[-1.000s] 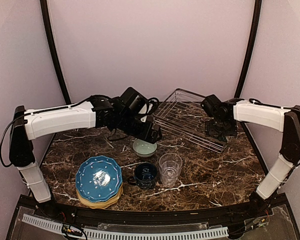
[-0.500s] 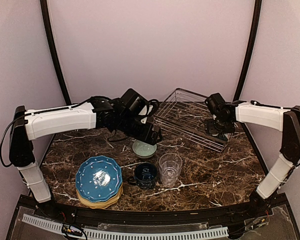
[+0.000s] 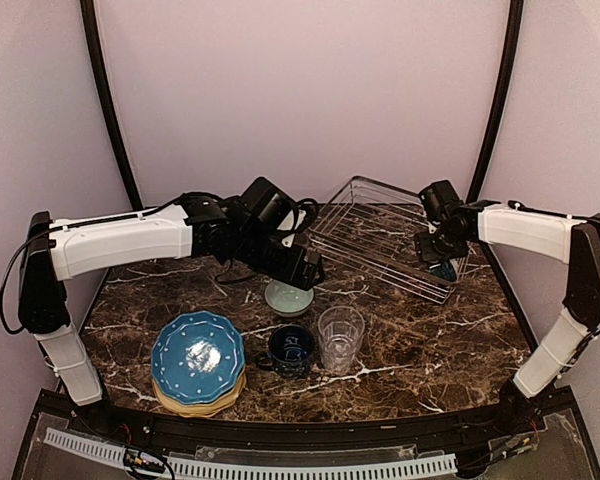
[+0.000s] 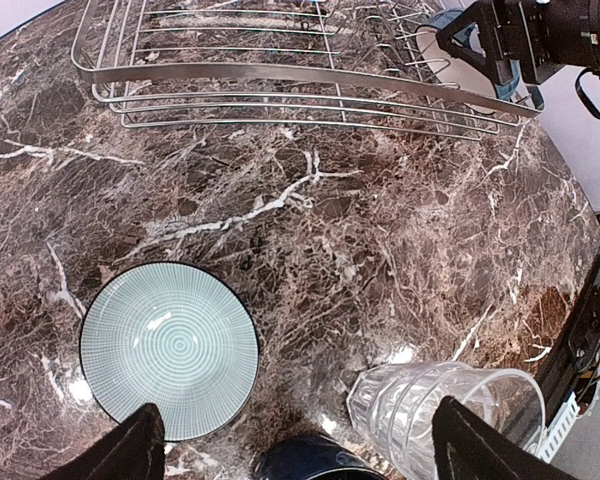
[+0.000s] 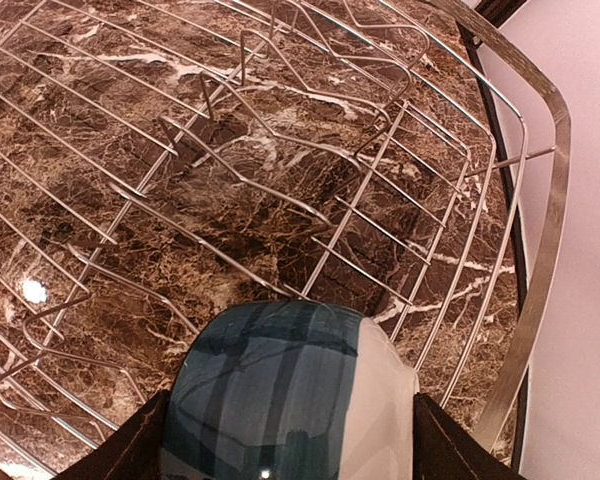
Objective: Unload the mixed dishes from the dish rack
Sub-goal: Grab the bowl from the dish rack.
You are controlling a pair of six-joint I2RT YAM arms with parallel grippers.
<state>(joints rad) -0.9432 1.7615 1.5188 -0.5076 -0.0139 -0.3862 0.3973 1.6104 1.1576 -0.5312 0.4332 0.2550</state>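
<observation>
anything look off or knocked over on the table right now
Nothing looks spilled, broken or tipped. The one oddity is the dish rack, which sits diagonal on the table rather than square to its edges. The plate stack, mug, tumbler and green bowl all rest neatly.

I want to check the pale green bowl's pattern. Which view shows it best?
The left wrist view: the pale green bowl is seen from above, almost whole, its fine rings plain. The top external view shows it small and partly hidden by the left gripper. The right wrist view does not show it.
</observation>
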